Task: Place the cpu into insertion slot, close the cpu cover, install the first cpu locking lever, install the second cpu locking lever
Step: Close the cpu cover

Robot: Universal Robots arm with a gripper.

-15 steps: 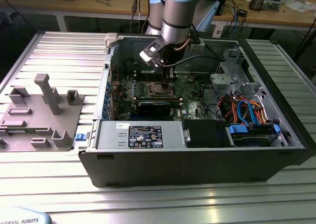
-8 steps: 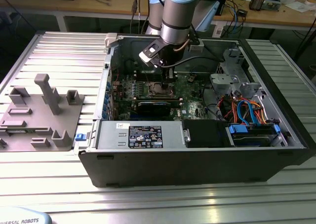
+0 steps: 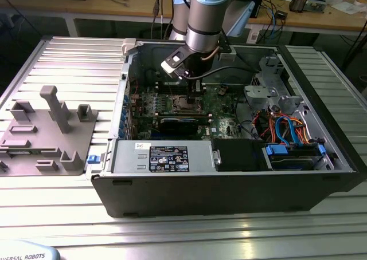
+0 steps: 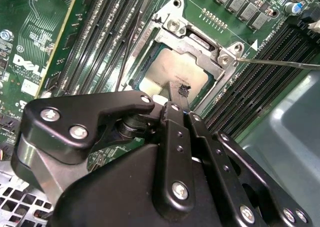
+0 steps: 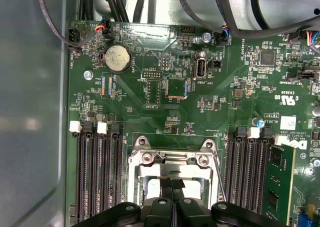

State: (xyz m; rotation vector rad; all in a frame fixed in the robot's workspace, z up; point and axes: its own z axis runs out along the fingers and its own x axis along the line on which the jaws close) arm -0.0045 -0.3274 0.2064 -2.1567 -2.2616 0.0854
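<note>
Black gripper [image 4: 180, 94] parts are seen closest in both wrist views, with silver screws in them. Its two fingers [image 4: 176, 112] are pressed tight together, and nothing is held between them. The tips are found right above the insertion slot [image 3: 182, 105], at one edge of the cpu [image 4: 172, 69]. Whether the cpu is really touched by the tips cannot be told.

The cpu is already laid flat in the insertion slot, with its dull silver top facing up. The cpu cover [image 4: 192, 46] is laid down over it, and the cpu top is seen through the cut-out middle. Shiny screws are seen at the corners of the metal frame around the slot.

A thin metal rod [image 4: 280, 63] is seen sticking out from one corner of the slot. It is stretched across the long black memory slots [image 4: 260, 82] that are lined up just beside the slot. More long memory slots are lined up on the other side of the slot.

The slot is set into a green board [image 5: 150, 112]. A round silver battery [image 5: 117, 57] is fixed on the board, well apart from the slot.

In the exterior view, the board is seen inside an open computer case [image 3: 229, 185]. The case is laid on a ribbed metal table [image 3: 57, 214]. A grey holder tray [image 3: 51, 128] is set on the table outside the case, far from the slot
</note>
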